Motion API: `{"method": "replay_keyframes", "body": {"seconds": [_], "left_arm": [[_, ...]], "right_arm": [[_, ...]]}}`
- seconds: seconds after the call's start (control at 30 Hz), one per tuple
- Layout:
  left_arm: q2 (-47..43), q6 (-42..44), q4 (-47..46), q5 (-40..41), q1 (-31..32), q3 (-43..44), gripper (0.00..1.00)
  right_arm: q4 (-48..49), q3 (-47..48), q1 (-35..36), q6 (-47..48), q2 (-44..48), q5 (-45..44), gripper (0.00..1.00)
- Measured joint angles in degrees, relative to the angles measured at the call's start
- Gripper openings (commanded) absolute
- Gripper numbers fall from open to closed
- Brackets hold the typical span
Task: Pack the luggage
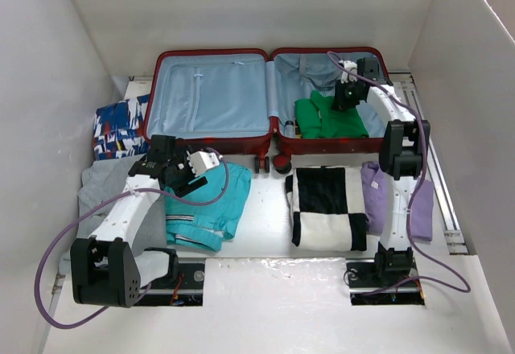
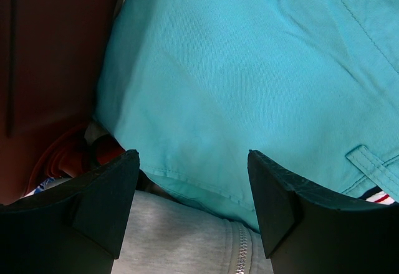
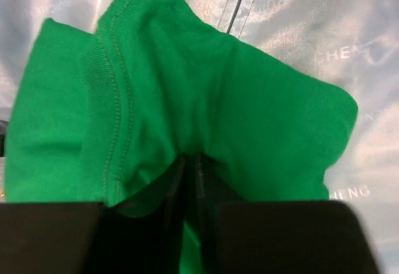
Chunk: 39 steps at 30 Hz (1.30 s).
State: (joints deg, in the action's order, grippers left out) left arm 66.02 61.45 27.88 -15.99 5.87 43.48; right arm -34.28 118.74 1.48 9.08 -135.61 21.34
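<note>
"Where is the suitcase?"

"The dark-red suitcase (image 1: pixel 211 96) lies open and flat at the top middle of the overhead view. It has a hard shell and shiny pale blue lining."

"And the claws?"

"The right claw (image 3: pixel 190 165) is inside its right half. It is pinched nearly shut on a bunched green shirt (image 3: pixel 237 99), soft with stitched seams. The left claw (image 2: pixel 193 162) is at the lower left, below the suitcase. It is partly open over smooth teal cloth (image 2: pixel 249 68), holding nothing."
</note>
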Motion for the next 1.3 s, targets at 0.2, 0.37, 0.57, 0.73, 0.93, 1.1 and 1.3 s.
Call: {"method": "replay_keyframes", "body": {"seconds": [0.2, 0.37, 0.57, 0.73, 0.93, 1.1, 1.3], "left_arm": [[0.00, -1.07, -0.02, -0.04, 0.00, 0.15, 0.67], [-0.37, -3.58, -0.61, -0.02, 0.46, 1.40, 0.69], [-3.28, -8.46, -3.98, 0.37, 1.31, 3.30, 0.73], [-6.49, -10.43, -5.84, 1.84, 4.42, 3.54, 0.80], [-8.55, -11.72, -6.10, 3.06, 8.72, 3.39, 0.80], [-8.83, -12.33, -6.16, 3.72, 10.60, 3.37, 0.80], [-8.83, -12.41, -6.05, 4.26, 10.99, 3.37, 0.80]], "right_arm": [[-0.96, -4.74, -0.11, 0.63, 10.36, -3.48, 1.00], [0.09, -14.29, -1.92, 0.11, 31.61, -10.62, 1.00], [4.87, -37.88, -9.16, -3.45, 61.16, -16.61, 1.00], [3.65, -57.13, -17.53, -9.51, 69.81, -22.21, 1.00], [0.92, -68.37, -26.29, -12.85, 68.81, -25.09, 1.00], [1.99, -71.45, -35.34, -13.79, 65.44, -23.87, 1.00], [2.89, -70.93, -39.80, -13.44, 55.17, -22.58, 1.00]]}}
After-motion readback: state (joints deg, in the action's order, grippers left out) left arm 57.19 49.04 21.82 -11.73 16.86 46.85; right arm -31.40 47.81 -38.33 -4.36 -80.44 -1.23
